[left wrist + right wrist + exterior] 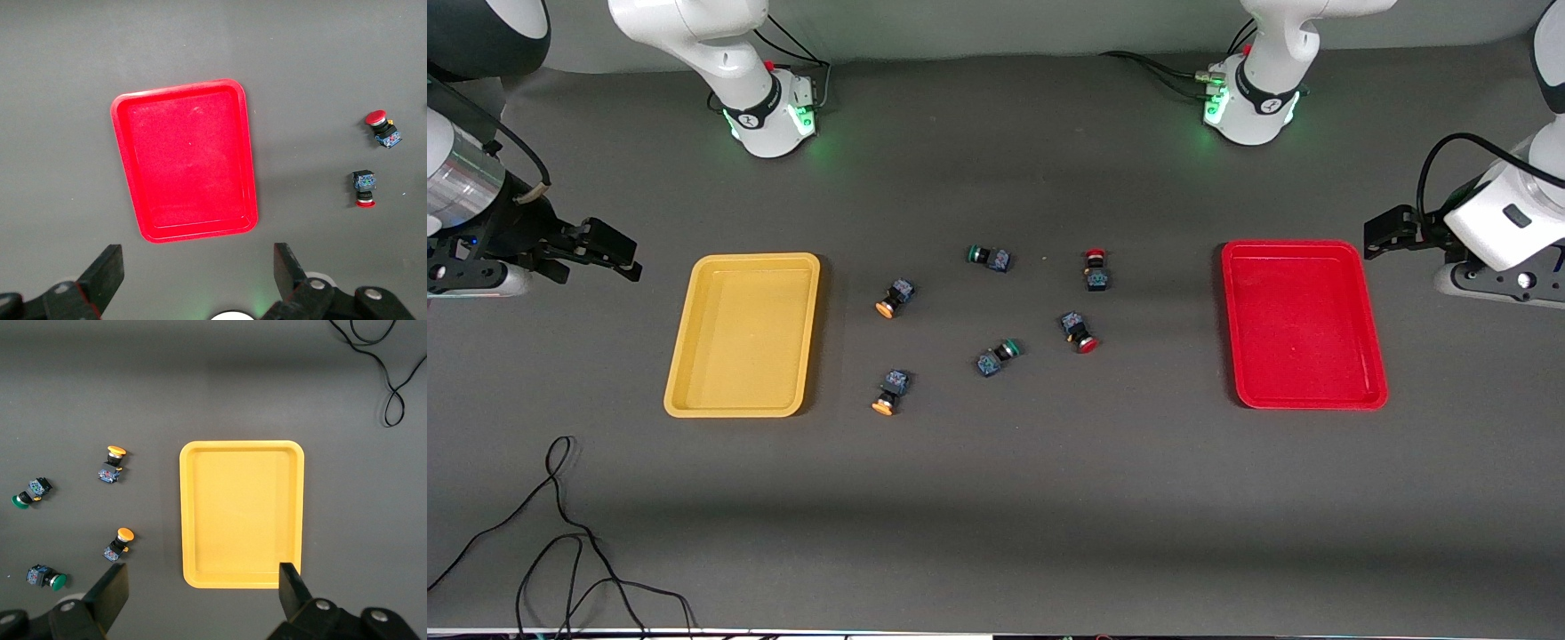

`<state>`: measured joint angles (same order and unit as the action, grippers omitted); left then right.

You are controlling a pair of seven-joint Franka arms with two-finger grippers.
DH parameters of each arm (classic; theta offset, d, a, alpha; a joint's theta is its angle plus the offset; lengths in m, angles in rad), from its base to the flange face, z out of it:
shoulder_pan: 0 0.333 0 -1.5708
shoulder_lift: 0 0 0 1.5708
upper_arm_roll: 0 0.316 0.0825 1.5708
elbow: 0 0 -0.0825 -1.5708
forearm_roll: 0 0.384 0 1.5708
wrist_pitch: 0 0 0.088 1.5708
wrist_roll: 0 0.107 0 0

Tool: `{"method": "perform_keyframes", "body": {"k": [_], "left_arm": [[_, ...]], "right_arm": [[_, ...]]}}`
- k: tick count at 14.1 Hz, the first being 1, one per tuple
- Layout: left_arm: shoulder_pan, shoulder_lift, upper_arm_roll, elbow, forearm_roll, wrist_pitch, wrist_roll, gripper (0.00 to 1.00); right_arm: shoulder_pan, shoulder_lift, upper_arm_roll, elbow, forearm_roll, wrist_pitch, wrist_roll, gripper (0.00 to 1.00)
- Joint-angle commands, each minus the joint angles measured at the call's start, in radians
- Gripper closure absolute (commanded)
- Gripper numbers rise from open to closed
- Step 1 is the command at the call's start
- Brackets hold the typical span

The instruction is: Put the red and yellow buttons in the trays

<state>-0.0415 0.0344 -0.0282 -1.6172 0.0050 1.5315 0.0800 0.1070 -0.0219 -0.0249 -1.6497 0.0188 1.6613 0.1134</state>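
Dark grey matting covers the table (pixel 996 516) where we wait, both arms idle at its two ends. Our left gripper (pixel 197 277) hangs over the table's edge at the left arm's end, just beside the red tray (pixel 1303 323), its fingers (pixel 107 270) spread wide with nothing between them. Our right gripper (pixel 203 600) hangs at the right arm's end beside the yellow tray (pixel 743 333), equally wide apart and holding nothing.

Both trays lie flat, with nothing in them. Between them the six switches are scattered, well apart from one another. Nearest the yellow tray we see two orange-capped buttons: one (pixel 895 298) level with the tray's far part, the other (pixel 890 392) nearer the front camera, level with the tray's lower rim. Toward the red tray lie the two red-capped buttons: one (pixel 1096 269) farther from the front camera, its cap pointing toward the bases, and one (pixel 1078 332) nearer, its cap pointing toward the camera. In the middle are two green-capped switches, one (pixel 989 258) farthest from the camera and one (pixel 998 356) nearer, between the lower orange and lower red buttons. All six lie on their sides. A loose black cable (pixel 560 533) curls on the mat nearest the front camera, at the right arm's end.
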Motion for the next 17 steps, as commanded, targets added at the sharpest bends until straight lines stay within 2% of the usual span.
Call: {"method": "perform_keyframes", "body": {"k": [1, 5, 6, 8, 11, 13, 17], "left_arm": [[-0.014, -0.014, 0.011, -0.023, 0.007, 0.016, 0.009, 0.0], [-0.015, -0.011, 0.011, -0.023, 0.007, 0.018, 0.009, 0.0], [-0.015, -0.008, 0.011, -0.023, 0.007, 0.022, 0.01, 0.0], [-0.018, -0.007, 0.01, -0.016, -0.003, 0.022, 0.007, 0.0], [-0.04, -0.004, 0.002, -0.042, -0.014, 0.027, -0.008, 0.0], [-0.086, -0.016, 0.002, -0.123, -0.06, 0.076, -0.022, 0.0], [-0.263, -0.083, -0.033, -0.335, -0.066, 0.267, -0.299, 0.0]], "right_arm": [[0.008, -0.004, -0.009, -0.002, -0.002, -0.03, 0.006, 0.0], [0.042, 0.016, -0.003, -0.001, -0.007, -0.032, 0.044, 0.0], [0.069, 0.028, -0.003, -0.015, -0.007, -0.028, 0.122, 0.0], [0.149, 0.043, -0.003, -0.091, -0.008, 0.043, 0.263, 0.0], [0.253, 0.048, -0.003, -0.275, -0.002, 0.235, 0.534, 0.0], [0.324, 0.101, 0.0, -0.375, 0.0, 0.374, 0.691, 0.0], [0.414, 0.233, 0.005, -0.491, 0.0, 0.604, 0.854, 0.0]]}}
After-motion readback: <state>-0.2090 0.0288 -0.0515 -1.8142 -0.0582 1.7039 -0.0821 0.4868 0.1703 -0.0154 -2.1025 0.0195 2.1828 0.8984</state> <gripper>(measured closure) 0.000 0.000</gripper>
